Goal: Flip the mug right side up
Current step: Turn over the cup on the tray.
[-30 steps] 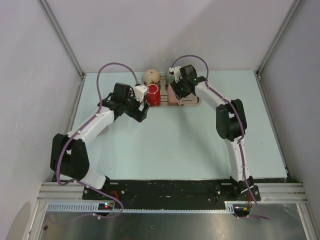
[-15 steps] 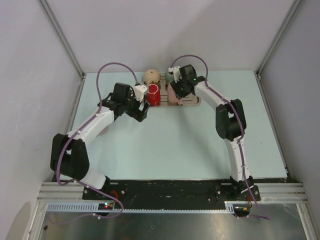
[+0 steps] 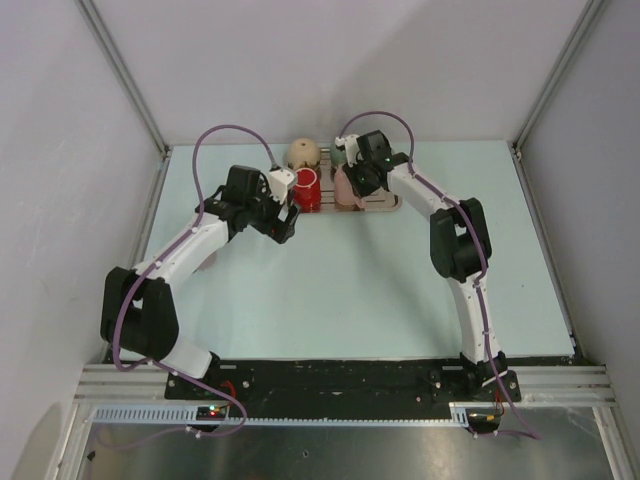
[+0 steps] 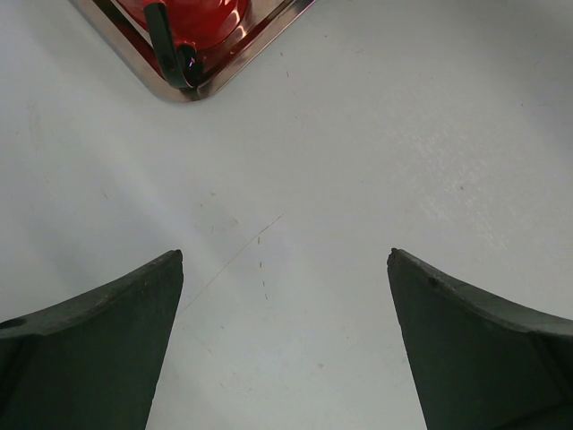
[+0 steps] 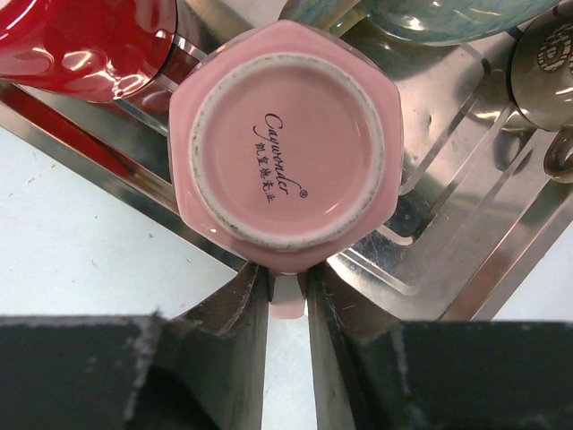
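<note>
Counted on the ridged steel drying tray (image 5: 466, 246): four vessels in the right wrist view. First, one pink six-sided ceramic mug (image 5: 286, 134), upside down, unglazed foot ring and printed maker's mark facing up, standing at the tray's near edge, handle pointing out over the rim. Second, one glossy red mug (image 3: 307, 187), upside down, close beside the pink one on the left; contact not discernible. Third, one teal-glazed cup (image 5: 448, 13), behind. Fourth, one dull metal cup (image 5: 546, 63), to the right. Also one rounded beige vessel (image 3: 305, 152) behind the red, seen only from above.

Two arms, two grippers. Right gripper (image 5: 288, 300): set narrow on the pink handle, one finger pressed to each side, low over the tray edge. Left gripper (image 4: 282, 260): spread fully wide, holding nothing, hovering above bare pale table (image 4: 376, 134) just off the tray's corner, apart from the red mug.

Tray placed at the far middle of the table, close to the back wall. Broad open surface between tray and arm bases, and out to the side walls.
</note>
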Action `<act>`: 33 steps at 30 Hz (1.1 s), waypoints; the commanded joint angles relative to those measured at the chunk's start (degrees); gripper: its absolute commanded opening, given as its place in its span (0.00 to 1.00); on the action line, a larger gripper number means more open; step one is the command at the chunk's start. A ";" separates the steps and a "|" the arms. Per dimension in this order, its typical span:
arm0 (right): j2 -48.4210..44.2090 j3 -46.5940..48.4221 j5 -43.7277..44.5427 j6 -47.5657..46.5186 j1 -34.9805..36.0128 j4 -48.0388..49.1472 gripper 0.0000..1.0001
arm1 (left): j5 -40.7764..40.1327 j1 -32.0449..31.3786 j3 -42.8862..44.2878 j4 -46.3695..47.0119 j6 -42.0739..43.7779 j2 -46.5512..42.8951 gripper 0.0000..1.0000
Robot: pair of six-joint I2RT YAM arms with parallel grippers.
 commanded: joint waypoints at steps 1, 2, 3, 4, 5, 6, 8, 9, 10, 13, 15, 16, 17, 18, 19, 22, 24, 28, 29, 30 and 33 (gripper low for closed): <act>0.65 2.02 0.08 -0.38 0.25 0.09 0.19 | 1.21 -0.36 0.12 1.64 -1.08 -1.51 1.00; 0.48 1.97 0.06 -0.30 0.27 0.11 0.16 | 1.28 -0.36 0.12 1.65 -1.16 -1.54 1.00; 0.22 1.85 0.01 -0.30 0.24 0.12 0.12 | 1.32 -0.35 0.12 1.70 -1.24 -1.52 1.00; -0.04 1.66 -0.06 -0.17 0.23 0.13 0.07 | 1.43 -0.35 0.12 1.68 -1.23 -1.54 1.00; -0.39 1.48 -0.14 -0.15 0.26 0.13 0.04 | 1.44 -0.35 0.12 1.76 -1.36 -1.56 1.00; -0.70 1.17 -0.22 -0.09 0.28 0.22 0.02 | 1.62 -0.35 0.16 1.80 -1.38 -1.57 1.00; -1.54 0.54 -0.46 0.06 0.36 0.55 0.00 | 1.84 -0.35 0.19 1.78 -1.51 -1.66 1.00; -2.02 0.21 -0.56 0.14 0.37 0.74 0.00 | 1.95 -0.35 0.20 1.85 -1.59 -1.66 1.00; -2.48 -0.12 -0.65 0.23 0.38 0.92 0.00 | 2.05 -0.35 0.20 1.89 -1.67 -1.66 1.00; -3.55 -0.76 -0.92 0.44 0.35 1.20 0.00 | 2.35 -0.35 0.16 1.91 -1.81 -1.71 1.00; -4.21 -1.22 -1.07 0.59 0.38 1.65 0.00 | 2.46 -0.35 0.08 1.92 -1.95 -1.74 1.00; -4.59 -1.46 -1.22 0.67 0.38 1.99 0.00 | 2.53 -0.35 0.05 1.97 -2.03 -1.79 1.00; -4.91 -1.71 -1.33 0.84 0.30 2.21 0.00 | 2.60 -0.35 0.00 1.99 -2.07 -1.86 1.00; -5.28 -1.92 -1.65 1.02 0.30 2.44 0.00 | 2.68 -0.35 -0.03 2.00 -2.04 -1.98 1.00; -5.61 -2.16 -1.90 1.37 0.30 2.61 0.00 | 2.77 -0.35 -0.09 2.05 -2.08 -2.04 1.00; -6.82 -2.55 -3.39 2.48 0.18 3.06 0.00 | 3.07 -0.35 -0.22 2.20 -2.21 -2.19 1.00; -7.62 -2.68 -4.68 3.51 -0.04 3.17 0.00 | 3.28 -0.35 -0.19 2.37 -2.33 -2.26 1.00; -9.30 -2.66 -7.31 5.57 -0.78 3.17 0.00 | 3.52 -0.37 0.08 2.49 -2.42 -2.35 1.00; -9.77 -2.70 -7.94 6.06 -0.94 3.15 0.00 | 3.49 -0.36 0.19 2.51 -2.40 -2.32 1.00; -10.18 -2.73 -8.43 6.61 -1.20 3.13 0.00 | 3.57 -0.40 0.33 2.62 -2.47 -2.30 1.00; -11.52 -2.68 -9.87 8.08 -2.10 3.46 0.00 | 3.83 -0.37 0.70 2.67 -2.48 -2.21 1.00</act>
